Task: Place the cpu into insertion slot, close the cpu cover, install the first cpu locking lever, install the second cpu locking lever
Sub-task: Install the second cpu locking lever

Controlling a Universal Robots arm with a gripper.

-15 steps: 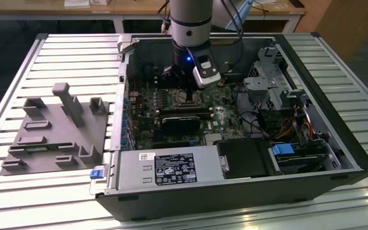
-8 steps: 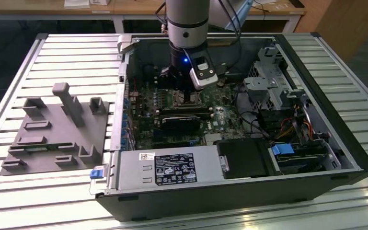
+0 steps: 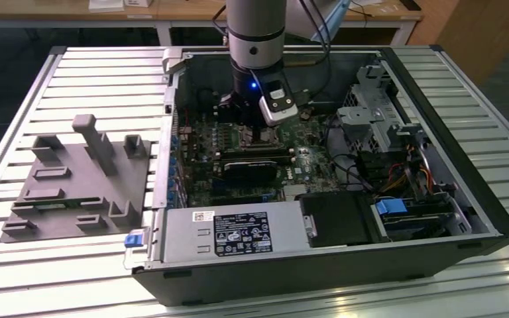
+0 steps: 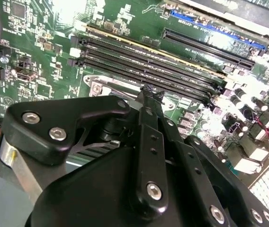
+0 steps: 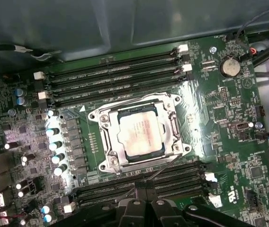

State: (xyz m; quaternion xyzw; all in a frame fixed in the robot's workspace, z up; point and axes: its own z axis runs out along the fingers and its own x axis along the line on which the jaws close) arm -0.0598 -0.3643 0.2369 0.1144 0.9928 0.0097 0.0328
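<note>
In the exterior view, a grey robot arm (image 3: 256, 40) reaches down into an open computer case (image 3: 325, 252) that lies on its side on a slatted metal bench (image 3: 87, 73). The gripper (image 3: 252, 130) hangs just above the green circuit board (image 3: 236, 179), near the processor socket. From here the arm's own body and a white camera block (image 3: 280, 106) hide the fingertips, so their spacing cannot be judged. A grey moulded parts holder (image 3: 77, 182) sits on the bench to the exterior view's left of the case. A silver power supply (image 3: 228, 235) with a black label fills the near edge of the case.

In the second wrist view, the black gripper (image 4: 151, 94) takes up the foreground. Its fingers (image 4: 148, 101) are pressed together to a narrow tip, and nothing can be seen between them. The tip sits just over a corner of the socket's metal frame; whether it touches is hard to tell. Long black memory slots (image 4: 163, 66) run across the board behind it.

In the first wrist view, the cpu (image 5: 139, 131) lies flat in its socket, its pale metal top showing. The cpu cover (image 5: 141, 130) is down around it, framing the chip. Thin wire levers (image 5: 165, 168) run along the socket's edges; whether they are latched is unclear. The gripper (image 5: 144, 187) tip is at the picture's lower centre, just beside one lever, with the rest cut off.
</note>
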